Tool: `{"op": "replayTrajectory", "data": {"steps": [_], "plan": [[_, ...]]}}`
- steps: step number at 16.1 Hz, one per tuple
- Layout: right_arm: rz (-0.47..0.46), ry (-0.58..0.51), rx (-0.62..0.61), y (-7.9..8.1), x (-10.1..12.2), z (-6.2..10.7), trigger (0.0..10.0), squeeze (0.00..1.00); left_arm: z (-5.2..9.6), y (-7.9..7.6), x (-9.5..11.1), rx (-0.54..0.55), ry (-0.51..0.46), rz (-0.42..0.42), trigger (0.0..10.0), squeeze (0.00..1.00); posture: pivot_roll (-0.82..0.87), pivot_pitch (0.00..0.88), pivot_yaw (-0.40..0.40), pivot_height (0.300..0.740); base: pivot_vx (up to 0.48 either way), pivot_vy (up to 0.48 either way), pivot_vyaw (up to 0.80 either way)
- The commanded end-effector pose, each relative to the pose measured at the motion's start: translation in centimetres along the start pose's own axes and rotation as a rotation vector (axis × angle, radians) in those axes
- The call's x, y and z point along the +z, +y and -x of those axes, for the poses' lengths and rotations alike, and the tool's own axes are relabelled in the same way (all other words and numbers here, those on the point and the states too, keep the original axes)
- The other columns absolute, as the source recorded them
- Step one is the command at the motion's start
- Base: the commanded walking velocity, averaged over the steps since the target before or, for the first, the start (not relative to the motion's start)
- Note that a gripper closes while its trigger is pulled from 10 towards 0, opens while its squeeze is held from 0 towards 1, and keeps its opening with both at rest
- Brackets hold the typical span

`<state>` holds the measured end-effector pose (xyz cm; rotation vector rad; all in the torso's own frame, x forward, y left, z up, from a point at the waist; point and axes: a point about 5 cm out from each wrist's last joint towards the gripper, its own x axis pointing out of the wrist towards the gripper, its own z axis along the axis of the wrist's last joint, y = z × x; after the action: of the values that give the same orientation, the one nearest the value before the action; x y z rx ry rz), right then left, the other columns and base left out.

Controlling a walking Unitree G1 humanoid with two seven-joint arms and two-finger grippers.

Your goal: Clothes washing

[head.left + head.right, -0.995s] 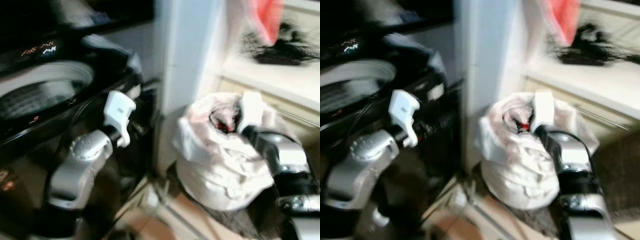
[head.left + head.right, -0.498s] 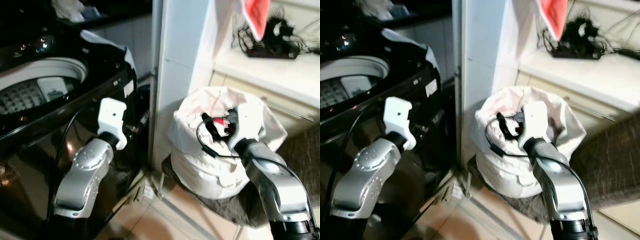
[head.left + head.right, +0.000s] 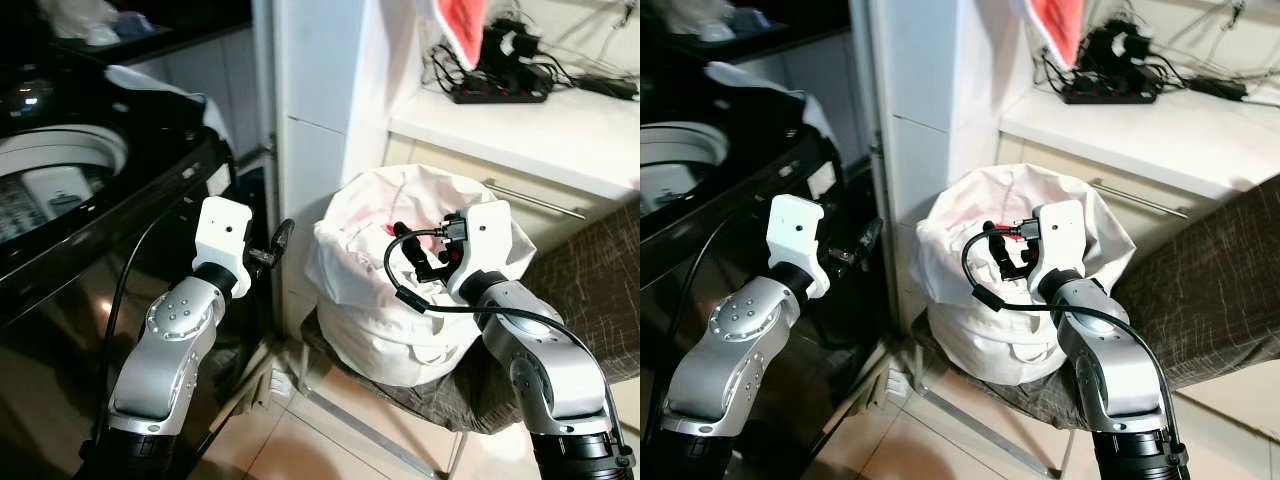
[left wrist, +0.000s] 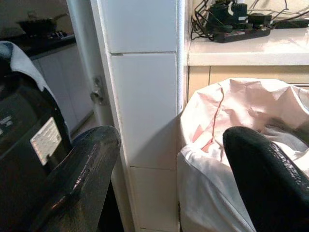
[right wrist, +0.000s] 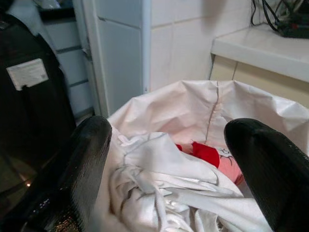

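Swung rightward since a second ago, bringing the white cloth laundry bag [image 3: 400, 300] on the brown chair seat [image 3: 480, 400] nearer centre. Right gripper [image 5: 166, 159] poised over the bag mouth, fingers spread wide, crumpled white and red clothes [image 5: 193, 169] directly ahead and below. Left gripper [image 4: 174, 183] also spread, farther off beside the black top-loading washing machine [image 3: 70, 220]

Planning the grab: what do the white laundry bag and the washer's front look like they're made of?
The laundry bag looks like thin white woven cloth, matte: it creases and slumps softly, with a sewn seam. The washer front looks like glossy black plastic or glass, mirroring light; which, I can't tell. The right gripper is open above the clothes in the bag.
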<state>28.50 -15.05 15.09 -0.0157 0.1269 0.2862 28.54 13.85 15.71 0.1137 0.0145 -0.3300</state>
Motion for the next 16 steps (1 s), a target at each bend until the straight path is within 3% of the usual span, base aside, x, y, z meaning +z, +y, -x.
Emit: {"op": "replayTrajectory", "data": {"steps": [1, 4, 7, 8, 11, 16], "plan": [[0.006, 0.005, 0.007, 0.14, 0.11, -0.01, 10.0, 0.0, -0.06, 0.17, 0.34, 0.006, -0.008, -0.007, 10.0, 0.0, 0.04, 0.0, -0.032, 0.74, 0.364, 0.0, 0.0], [0.043, 0.018, 0.04, 0.26, 0.18, -0.04, 10.0, 0.0, -0.08, 0.26, 0.31, 0.01, -0.007, -0.004, 10.0, 0.0, 0.04, 0.0, -0.031, 0.74, 0.364, 0.0, 0.0], [0.058, 0.028, 0.069, 0.73, 0.02, -0.04, 10.0, 0.0, -0.12, 0.31, 0.32, 0.01, -0.006, -0.006, 10.0, 0.0, 0.04, 0.0, -0.033, 0.74, 0.365, 0.0, 0.71], [0.001, 0.026, 0.045, 0.57, -0.07, -0.02, 10.0, 0.0, -0.12, 0.3, 0.32, 0.007, -0.006, -0.007, 10.0, 0.0, 0.04, 0.0, -0.033, 0.74, 0.364, 0.0, 0.0], [0.022, 0.033, 0.027, 0.13, -0.13, 0.06, 10.0, 0.0, -0.13, 0.27, 0.29, -0.003, -0.007, -0.002, 10.0, 0.0, 0.04, 0.0, -0.031, 0.74, 0.34, 0.0, 0.0], [0.007, 0.054, 0.009, -0.02, -0.4, 0.18, 10.0, 0.0, 0.06, 0.36, 0.24, -0.031, -0.009, 0.006, 10.0, 0.0, 0.03, 0.0, -0.025, 0.74, 0.0, 0.0, 0.0]]}}
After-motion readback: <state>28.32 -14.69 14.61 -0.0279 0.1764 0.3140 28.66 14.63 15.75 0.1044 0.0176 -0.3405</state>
